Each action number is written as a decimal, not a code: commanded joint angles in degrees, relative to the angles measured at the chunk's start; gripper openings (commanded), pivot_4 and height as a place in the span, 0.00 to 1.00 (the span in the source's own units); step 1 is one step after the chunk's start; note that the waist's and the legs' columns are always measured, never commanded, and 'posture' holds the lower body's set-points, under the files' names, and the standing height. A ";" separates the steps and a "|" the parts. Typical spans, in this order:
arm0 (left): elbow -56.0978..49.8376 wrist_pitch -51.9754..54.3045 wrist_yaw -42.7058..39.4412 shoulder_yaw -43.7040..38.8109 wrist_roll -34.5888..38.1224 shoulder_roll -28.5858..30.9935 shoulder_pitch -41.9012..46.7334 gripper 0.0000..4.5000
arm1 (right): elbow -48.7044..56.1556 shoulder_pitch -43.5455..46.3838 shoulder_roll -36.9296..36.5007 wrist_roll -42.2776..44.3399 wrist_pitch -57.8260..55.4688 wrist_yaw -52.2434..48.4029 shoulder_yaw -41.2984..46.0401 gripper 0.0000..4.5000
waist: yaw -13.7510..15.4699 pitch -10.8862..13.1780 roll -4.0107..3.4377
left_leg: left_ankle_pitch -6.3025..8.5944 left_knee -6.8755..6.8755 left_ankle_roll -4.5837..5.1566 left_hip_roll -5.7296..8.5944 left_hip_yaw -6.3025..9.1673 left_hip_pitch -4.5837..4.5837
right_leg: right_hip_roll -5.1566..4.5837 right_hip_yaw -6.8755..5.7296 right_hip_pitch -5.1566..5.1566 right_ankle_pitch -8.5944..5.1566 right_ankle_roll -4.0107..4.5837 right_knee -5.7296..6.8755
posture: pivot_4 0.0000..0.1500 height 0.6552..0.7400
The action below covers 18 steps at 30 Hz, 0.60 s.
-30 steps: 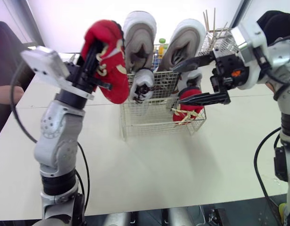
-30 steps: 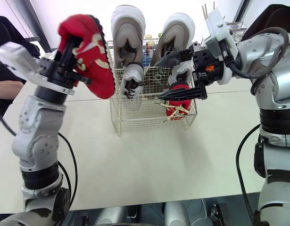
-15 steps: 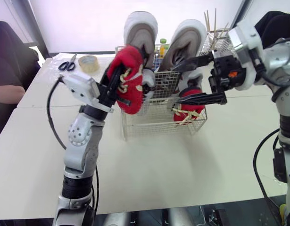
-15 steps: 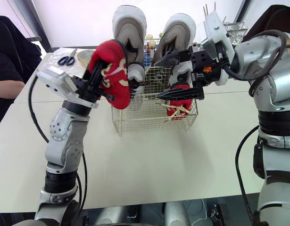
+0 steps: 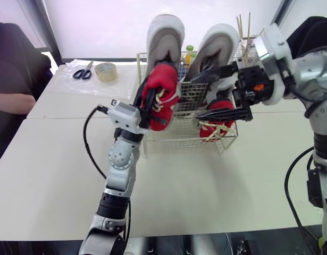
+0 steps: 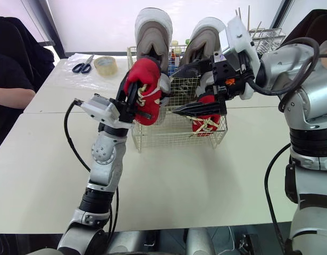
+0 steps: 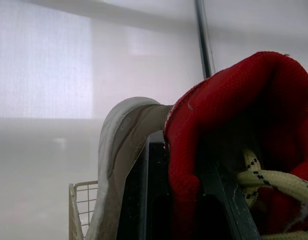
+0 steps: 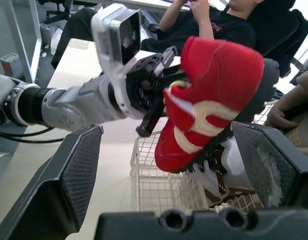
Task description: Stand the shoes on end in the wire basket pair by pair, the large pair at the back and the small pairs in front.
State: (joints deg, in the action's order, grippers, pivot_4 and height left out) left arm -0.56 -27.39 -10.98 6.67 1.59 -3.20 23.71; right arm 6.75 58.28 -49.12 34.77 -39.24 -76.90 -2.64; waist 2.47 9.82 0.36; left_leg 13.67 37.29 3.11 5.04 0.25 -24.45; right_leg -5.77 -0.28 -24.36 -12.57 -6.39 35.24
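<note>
One red shoe (image 5: pixel 163 87) nearer wire basket (image 5: pixel 179 141)

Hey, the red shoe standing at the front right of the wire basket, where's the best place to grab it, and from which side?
Probably its upper end, from above. The red shoe stands on end inside the wire basket, so the mesh walls block its sides and only the top looks free. Close the jaws across sole and laces.

Office: white desks (image 5: pixel 46 175), tape (image 5: pixel 106 71), scissors (image 5: pixel 82 72)
</note>
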 commanded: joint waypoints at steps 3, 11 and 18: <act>2.80 -0.52 2.25 2.72 -4.45 -0.94 -2.96 0.01 | 2.05 0.54 -0.54 1.15 -0.33 0.45 1.99 1.00 | 0.00 -0.01 0.00 | 0.00 0.00 0.00 -0.01 0.01 0.00 | 0.01 -0.01 -0.02 0.00 0.00 0.02 | 1.00 1.00; 6.45 -2.19 7.37 4.16 -11.23 -1.22 -5.41 0.01 | 1.96 0.41 -0.37 0.84 0.11 0.84 1.84 1.00 | 0.01 -0.01 -0.01 | 0.00 -0.01 0.00 -0.01 0.01 0.00 | 0.01 -0.02 -0.01 0.00 0.00 0.01 | 1.00 1.00; 8.64 -1.63 10.25 3.48 -9.98 -2.88 -7.68 0.01 | 1.83 0.81 -0.30 0.39 0.45 0.93 1.42 1.00 | -0.06 -0.02 -0.02 | 0.00 0.01 0.01 -0.02 0.00 0.00 | -0.01 -0.03 0.00 0.00 0.01 0.01 | 1.00 1.00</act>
State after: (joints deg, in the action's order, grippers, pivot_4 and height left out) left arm 5.02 -31.58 -1.62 10.57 -9.13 -5.07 17.97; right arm 7.57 58.25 -49.15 34.99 -39.52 -76.21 -2.64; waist 2.41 9.80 0.35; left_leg 13.67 37.29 3.11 5.02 0.25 -24.45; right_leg -5.78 -0.31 -24.36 -12.57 -6.39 35.25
